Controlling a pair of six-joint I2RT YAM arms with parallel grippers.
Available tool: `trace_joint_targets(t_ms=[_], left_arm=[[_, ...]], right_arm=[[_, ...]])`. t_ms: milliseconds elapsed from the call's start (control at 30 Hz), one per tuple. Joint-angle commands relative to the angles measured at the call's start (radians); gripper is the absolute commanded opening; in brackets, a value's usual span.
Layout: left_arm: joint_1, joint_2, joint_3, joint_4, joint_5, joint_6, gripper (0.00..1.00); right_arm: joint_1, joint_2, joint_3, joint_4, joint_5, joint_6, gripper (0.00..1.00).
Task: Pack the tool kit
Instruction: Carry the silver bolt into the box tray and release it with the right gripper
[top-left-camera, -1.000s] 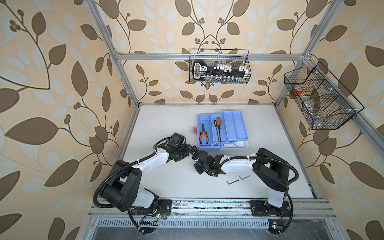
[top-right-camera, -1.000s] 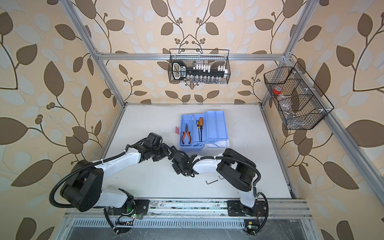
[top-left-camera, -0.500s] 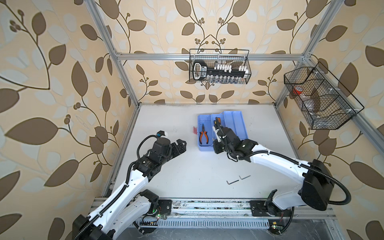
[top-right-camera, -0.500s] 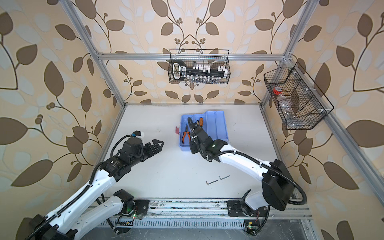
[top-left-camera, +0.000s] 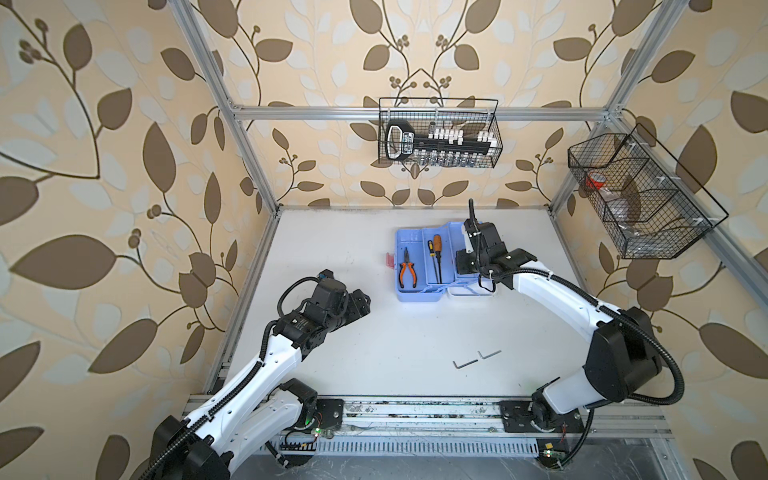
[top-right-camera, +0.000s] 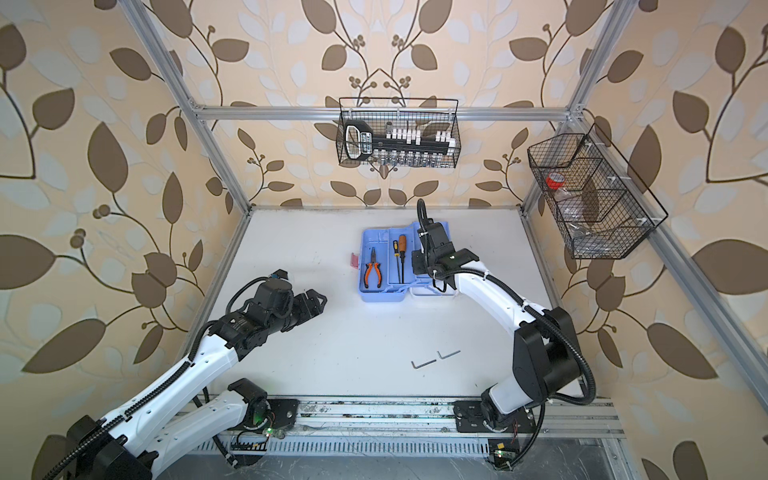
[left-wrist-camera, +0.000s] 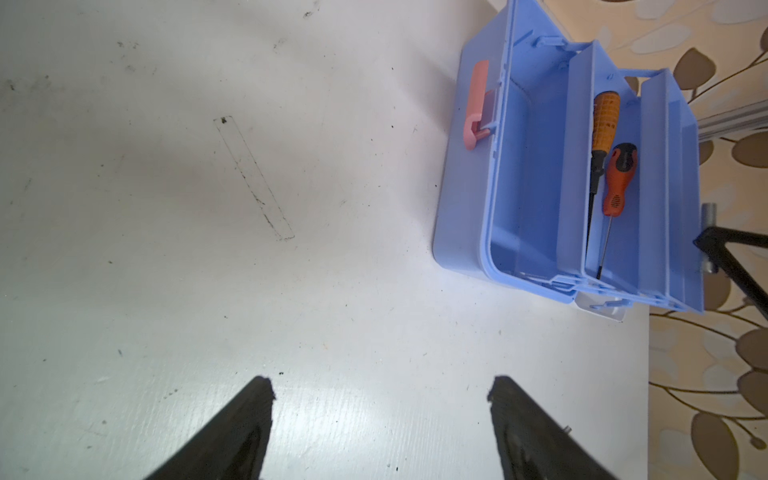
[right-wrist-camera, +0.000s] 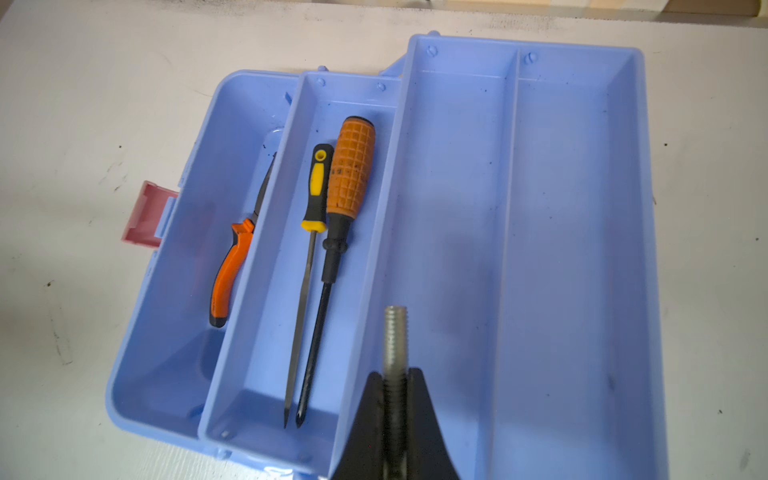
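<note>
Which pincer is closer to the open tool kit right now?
Right. The right pincer hangs over the tool kit, clamping a bolt; the left pincer is open over the table, apart from it.

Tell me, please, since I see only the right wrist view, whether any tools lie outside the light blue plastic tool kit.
Observer: Yes, two small L-shaped metal hex keys lie on the white table, apart from the tool kit, nearer the arms' bases.
Operator: Is the left gripper free to fetch them while the right gripper holds its grey threaded bolt?
Observer: It is open and empty, over bare table left of the kit.
Operator: Is anything kept off the table?
Observer: A black socket rail sits in the black wire basket on the back wall.
</note>
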Motion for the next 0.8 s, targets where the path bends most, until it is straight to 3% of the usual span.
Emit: trace_joint_targets(t_ms=[0,167,300,400,567,633,767], left_arm=[[-0.007,-0.004,-0.017,0.018,0.003,0.005,0.83],[-0.006,0.014,-0.02,0.032,0.001,0.001,0.83],[-0.007,0.044,-0.022,0.052,0.014,-0.004,0.83],[-0.007,0.07,-0.022,0.062,0.021,-0.006,0.84],[-0.007,0.1,-0.032,0.062,0.018,-0.004,0.7],[-0.01,0.104,-0.042,0.077,0.034,-0.004,0.59],[-0.033,0.115,-0.051,0.088,0.029,-0.005,0.54]], right_arm=[[-0.013,0.05,0.062,-0.035,-0.011,-0.042,0.0],[-0.031,0.092,0.09,-0.031,-0.021,-0.047,0.0],[-0.032,0.1,0.104,-0.031,-0.014,-0.047,0.15],[-0.032,0.082,0.106,-0.034,-0.007,-0.043,0.19],[-0.032,0.035,0.113,-0.069,0.019,-0.038,0.27],[-0.032,0.004,0.108,-0.1,0.026,-0.017,0.24],[0.002,-0.127,-0.004,-0.128,0.069,0.037,0.18]])
